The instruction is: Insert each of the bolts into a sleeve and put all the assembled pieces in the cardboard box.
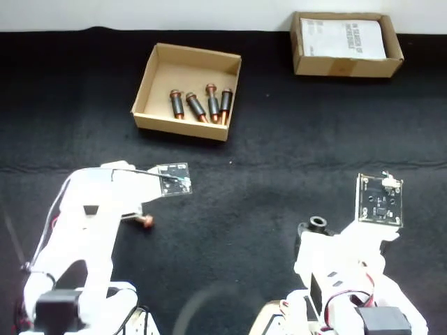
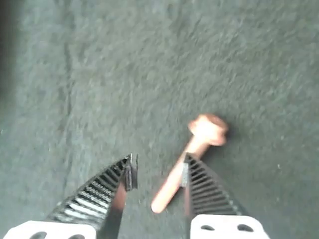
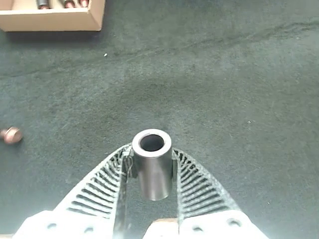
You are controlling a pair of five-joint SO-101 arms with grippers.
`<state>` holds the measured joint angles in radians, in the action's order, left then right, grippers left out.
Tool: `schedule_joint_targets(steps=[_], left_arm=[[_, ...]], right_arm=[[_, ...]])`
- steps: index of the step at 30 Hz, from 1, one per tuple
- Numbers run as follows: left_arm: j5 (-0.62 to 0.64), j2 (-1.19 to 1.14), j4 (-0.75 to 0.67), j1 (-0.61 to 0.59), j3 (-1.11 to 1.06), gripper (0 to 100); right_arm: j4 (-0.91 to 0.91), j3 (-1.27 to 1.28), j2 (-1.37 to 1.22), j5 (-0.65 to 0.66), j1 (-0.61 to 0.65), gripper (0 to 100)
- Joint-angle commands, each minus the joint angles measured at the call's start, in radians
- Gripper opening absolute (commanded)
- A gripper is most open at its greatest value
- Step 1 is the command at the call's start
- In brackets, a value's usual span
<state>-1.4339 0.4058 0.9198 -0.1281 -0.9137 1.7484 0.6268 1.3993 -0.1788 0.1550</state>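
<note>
Left gripper (image 2: 158, 170) spread around the bolt (image 2: 193, 147) lying on the mat (image 2: 124, 59), shank against one finger; it should centre, then close mid-shank; right gripper (image 3: 152, 162) pinches the sleeve (image 3: 152, 174), bore facing the camera; best kept steady for insertion.

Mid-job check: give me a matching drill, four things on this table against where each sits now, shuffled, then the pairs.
Things:
1. loose bolt
2. sleeve
3. assembled pieces
4. printed sheet

Places:
A. in the cardboard box
B. gripped in the right claw
C. in the second box, far edge
D. on the mat at the open left claw

Pairs: 1-D, 2-B, 3-A, 4-C
</note>
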Motion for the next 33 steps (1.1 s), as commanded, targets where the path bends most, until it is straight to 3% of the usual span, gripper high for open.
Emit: schedule_joint_targets(steps=[1, 8, 13, 15, 28, 33], left_arm=[[-0.273, 0.134, 0.052, -0.022, 0.033, 18], [-0.315, 0.104, 0.272, -0.013, 0.174, 16], [-0.316, 0.091, 0.655, 0.001, 0.358, 14], [-0.316, 0.09, 0.744, 0.028, 0.414, 14], [-0.31, -0.045, 0.743, 0.183, 0.335, 14], [-0.308, -0.133, 0.612, 0.174, 0.334, 14]], right_arm=[[-0.013, 0.045, 0.007, -0.009, -0.015, 0.8], [-0.068, 0.127, 0.008, -0.011, -0.016, 0.8], [-0.127, 0.173, 0.008, -0.006, -0.016, 0.8], [-0.134, 0.18, 0.007, -0.006, -0.016, 0.8], [-0.131, 0.179, 0.007, -0.006, -0.016, 0.8], [-0.13, 0.179, 0.007, -0.006, -0.016, 0.8]])
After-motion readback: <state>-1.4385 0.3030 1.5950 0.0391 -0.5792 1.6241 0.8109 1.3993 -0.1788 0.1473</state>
